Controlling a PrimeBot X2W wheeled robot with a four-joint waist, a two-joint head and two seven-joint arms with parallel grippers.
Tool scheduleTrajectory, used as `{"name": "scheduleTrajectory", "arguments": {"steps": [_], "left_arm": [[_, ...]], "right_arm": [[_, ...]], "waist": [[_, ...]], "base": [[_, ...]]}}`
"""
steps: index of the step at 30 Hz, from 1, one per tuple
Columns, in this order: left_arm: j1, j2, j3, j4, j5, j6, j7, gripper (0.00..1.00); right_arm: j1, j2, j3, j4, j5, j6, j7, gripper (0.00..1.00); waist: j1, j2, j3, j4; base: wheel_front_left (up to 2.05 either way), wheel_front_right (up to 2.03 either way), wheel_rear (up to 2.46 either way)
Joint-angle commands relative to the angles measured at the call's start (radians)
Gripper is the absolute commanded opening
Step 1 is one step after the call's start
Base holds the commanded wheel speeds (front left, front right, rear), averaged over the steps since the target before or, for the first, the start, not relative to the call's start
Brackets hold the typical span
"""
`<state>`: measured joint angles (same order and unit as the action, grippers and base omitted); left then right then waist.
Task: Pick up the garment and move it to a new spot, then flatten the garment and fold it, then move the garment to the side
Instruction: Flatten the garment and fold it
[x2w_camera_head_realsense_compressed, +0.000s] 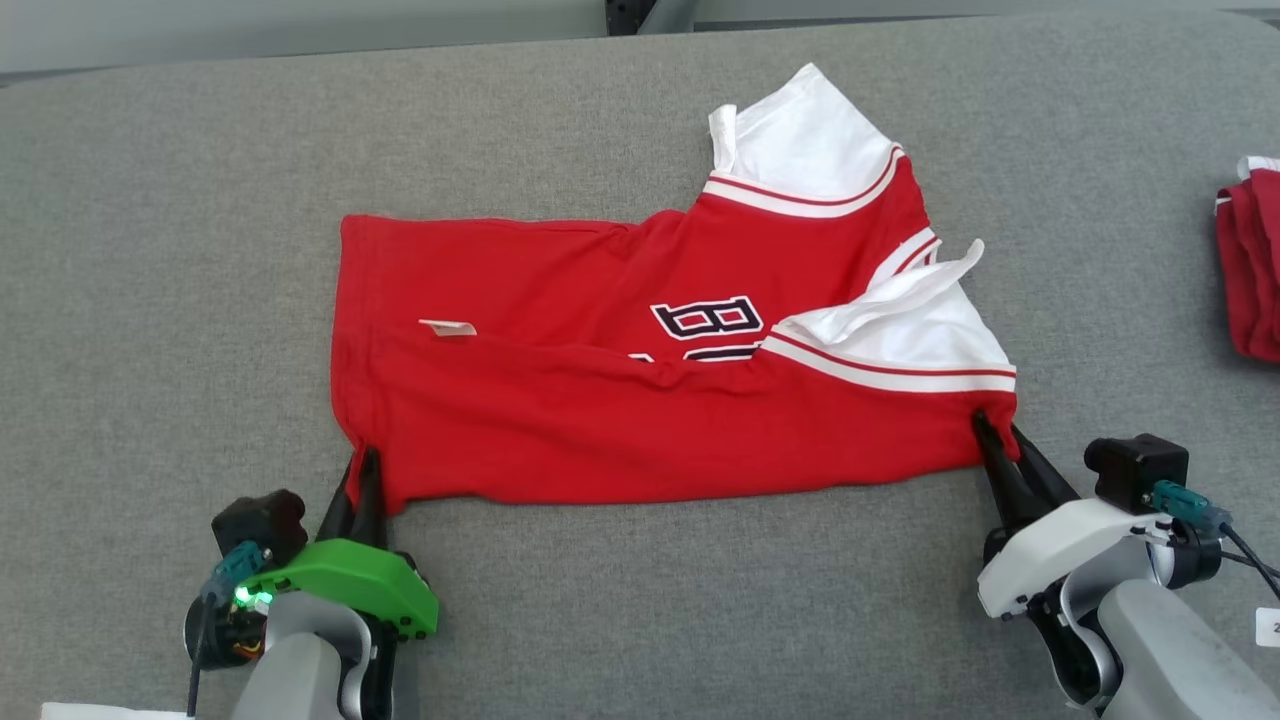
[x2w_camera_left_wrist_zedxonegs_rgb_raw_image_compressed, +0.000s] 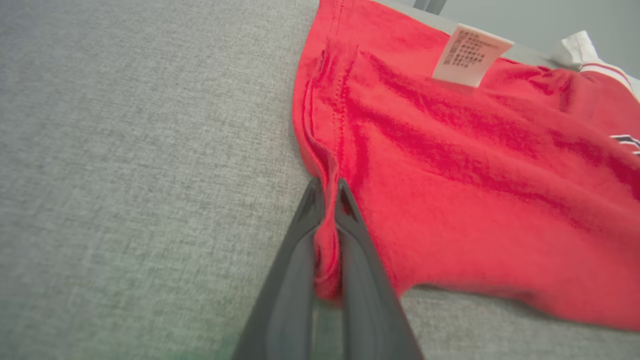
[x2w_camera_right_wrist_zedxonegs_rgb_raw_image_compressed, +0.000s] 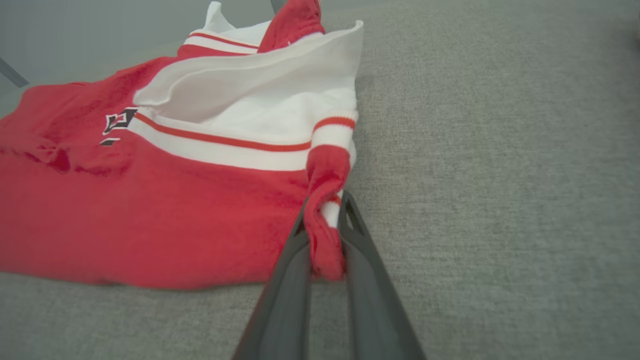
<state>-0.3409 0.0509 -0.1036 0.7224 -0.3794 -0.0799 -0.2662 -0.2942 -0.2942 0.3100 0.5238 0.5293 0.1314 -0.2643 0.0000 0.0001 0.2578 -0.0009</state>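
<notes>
Grey padded table: bears garment.
Garment, red jersey: mid-table, part-folded lengthwise.
Left gripper: clenched on near hem corner.
Right gripper: clenched on near shoulder corner.
Handling: lift both corners evenly, cloth taut.

Grey woven fabric surface, flat, wide; pale grey-green band beyond far edge; light even, soft.

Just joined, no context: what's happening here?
The robot grips a red-and-white knit jersey shirt lying half folded on the grey fabric tabletop. The left pincer is shut on its near hem corner; the right pincer is shut on the near corner at the white-striped end. The shirt rests on the tabletop, not lifted. Another red folded garment lies at the right edge.
</notes>
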Motion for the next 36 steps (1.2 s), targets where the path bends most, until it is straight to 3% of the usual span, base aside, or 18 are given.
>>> {"name": "scheduleTrajectory", "arguments": {"steps": [1, 8, 17, 18, 19, 20, 30, 36], "left_arm": [[0.039, 0.0, 0.001, 0.005, -0.01, -0.006, 0.003, 0.0], [0.187, 0.003, 0.052, 0.025, 0.017, 0.005, 0.003, 0.0], [0.341, 0.004, 0.094, 0.004, 0.082, 0.008, 0.003, 0.0], [0.349, 0.004, 0.092, 0.001, 0.085, 0.006, 0.003, 0.27], [0.356, 0.004, 0.091, -0.001, 0.091, 0.011, 0.003, 0.64], [0.359, 0.004, 0.091, -0.003, 0.085, 0.015, 0.003, 1.0], [0.253, 0.002, 0.053, -0.11, 0.099, 0.053, 0.003, 1.0], [0.091, 0.014, 0.055, -0.039, 0.137, 0.036, 0.003, 1.0]], "right_arm": [[0.02, 0.007, -0.003, 0.008, 0.005, -0.002, 0.0, 0.0], [0.111, 0.012, 0.024, 0.057, 0.036, -0.002, 0.0, 0.0], [0.248, -0.017, 0.041, 0.045, 0.116, -0.002, 0.0, 0.0], [0.254, -0.017, 0.046, 0.053, 0.127, -0.002, 0.0, 0.0], [0.256, -0.017, 0.047, 0.061, 0.135, -0.002, 0.0, 0.16], [0.254, -0.02, 0.046, 0.068, 0.138, -0.002, 0.0, 1.0], [0.149, -0.001, -0.045, -0.043, 0.011, -0.001, -0.001, 1.0], [0.022, 0.023, -0.047, -0.071, -0.059, -0.002, -0.001, 1.0]], "waist": [[0.0, -0.0001, -0.068, 0.004], [0.0, -0.0001, -0.255, -0.001], [0.0, -0.0001, -0.307, 0.015], [0.0, -0.0001, -0.302, 0.017], [0.0, -0.0001, -0.297, 0.019], [0.0, -0.0001, -0.291, 0.022], [0.0, -0.0001, -0.183, 0.046], [0.0, -0.0001, -0.092, 0.048]], "base": [[0.0, 0.0, 0.0], [0.0, 0.0, 0.0], [0.0, 0.0, 0.0], [0.0, 0.0, 0.0], [0.0, 0.0, 0.0], [0.0, 0.0, 0.0], [0.0, 0.0, 0.0], [0.0, 0.0, 0.0]]}}
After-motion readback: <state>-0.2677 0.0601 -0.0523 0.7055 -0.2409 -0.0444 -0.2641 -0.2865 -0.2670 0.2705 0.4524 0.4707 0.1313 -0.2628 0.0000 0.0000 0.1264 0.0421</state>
